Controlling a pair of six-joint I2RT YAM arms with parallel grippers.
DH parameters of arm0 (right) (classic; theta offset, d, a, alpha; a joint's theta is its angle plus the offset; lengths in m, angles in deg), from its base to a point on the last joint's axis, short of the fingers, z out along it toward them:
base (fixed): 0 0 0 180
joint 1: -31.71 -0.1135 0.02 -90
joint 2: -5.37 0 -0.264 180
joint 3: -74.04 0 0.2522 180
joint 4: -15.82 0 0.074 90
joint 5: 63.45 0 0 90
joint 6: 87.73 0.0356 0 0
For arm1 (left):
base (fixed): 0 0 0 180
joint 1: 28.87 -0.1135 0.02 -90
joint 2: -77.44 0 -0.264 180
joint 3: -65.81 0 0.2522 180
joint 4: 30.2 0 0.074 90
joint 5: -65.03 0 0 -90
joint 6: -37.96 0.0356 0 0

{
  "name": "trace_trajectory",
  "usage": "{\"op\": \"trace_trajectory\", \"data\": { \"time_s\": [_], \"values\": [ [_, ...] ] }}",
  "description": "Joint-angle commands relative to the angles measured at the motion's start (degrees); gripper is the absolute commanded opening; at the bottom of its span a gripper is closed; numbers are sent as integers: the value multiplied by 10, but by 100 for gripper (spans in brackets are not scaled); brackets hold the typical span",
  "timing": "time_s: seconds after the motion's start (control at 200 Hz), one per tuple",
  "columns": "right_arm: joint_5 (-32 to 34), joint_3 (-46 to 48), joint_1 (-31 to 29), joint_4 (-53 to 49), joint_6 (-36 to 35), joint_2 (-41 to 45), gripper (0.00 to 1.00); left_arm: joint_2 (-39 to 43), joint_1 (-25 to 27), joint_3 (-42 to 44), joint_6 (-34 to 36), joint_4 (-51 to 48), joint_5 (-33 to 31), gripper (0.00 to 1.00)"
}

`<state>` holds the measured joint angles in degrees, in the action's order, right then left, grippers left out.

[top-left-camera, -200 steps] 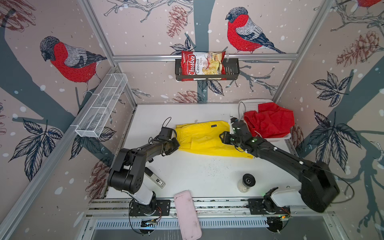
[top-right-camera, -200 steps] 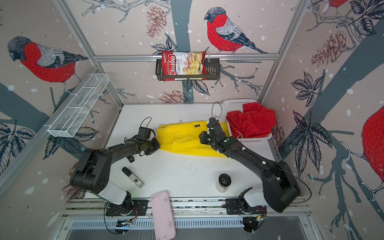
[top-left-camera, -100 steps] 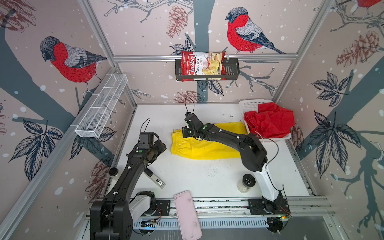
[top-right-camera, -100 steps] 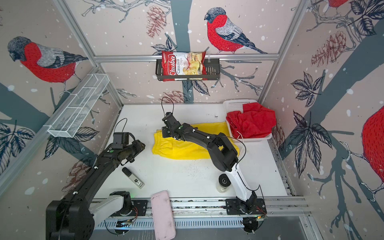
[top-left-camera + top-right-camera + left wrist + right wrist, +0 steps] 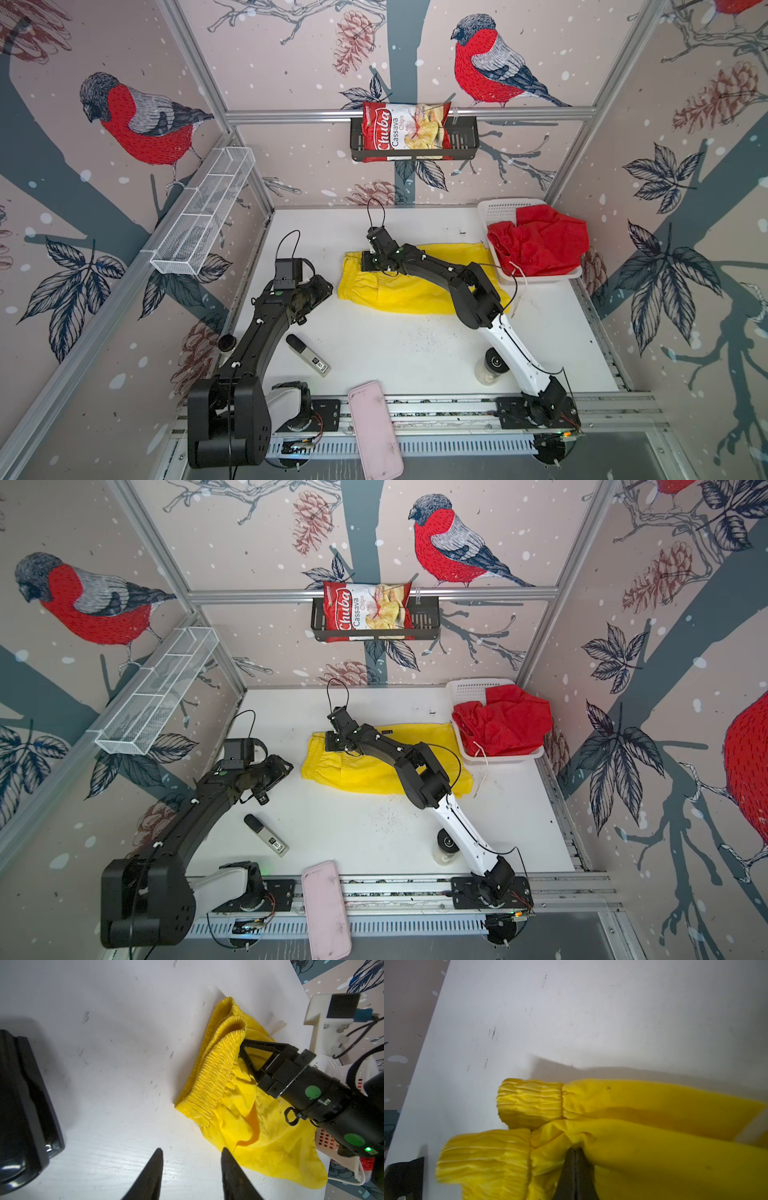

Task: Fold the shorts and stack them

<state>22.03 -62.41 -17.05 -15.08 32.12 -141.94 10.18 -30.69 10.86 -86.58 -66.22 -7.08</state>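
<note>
Waistband edge of yellow shorts sits clamped in right pincer; left pincer apart over table.

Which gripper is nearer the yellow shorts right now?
Right. The right gripper is on the yellow shorts, jaws shut on the fabric just behind the waistband. The left gripper sits beside the waistband end over bare table, jaws apart, holding nothing.

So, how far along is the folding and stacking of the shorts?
Done: the yellow shorts look folded once, waistband doubled. In hand: the right tool is shut on them near the waistband; the left tool is open, holding nothing. Left: the red shorts lie crumpled in the white basket, unfolded, nothing stacked.
</note>
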Motion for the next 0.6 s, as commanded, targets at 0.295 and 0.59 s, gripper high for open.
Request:
{"op": "trace_trajectory", "data": {
  "time_s": [0.295,0.59],
  "values": [
    [379,248,-166,155,-270,240,59,45,-111,-4,-5,26,56,57],
    [351,278,-206,144,-233,201,99,-74,-138,-26,21,20,172,53]
  ]
}}
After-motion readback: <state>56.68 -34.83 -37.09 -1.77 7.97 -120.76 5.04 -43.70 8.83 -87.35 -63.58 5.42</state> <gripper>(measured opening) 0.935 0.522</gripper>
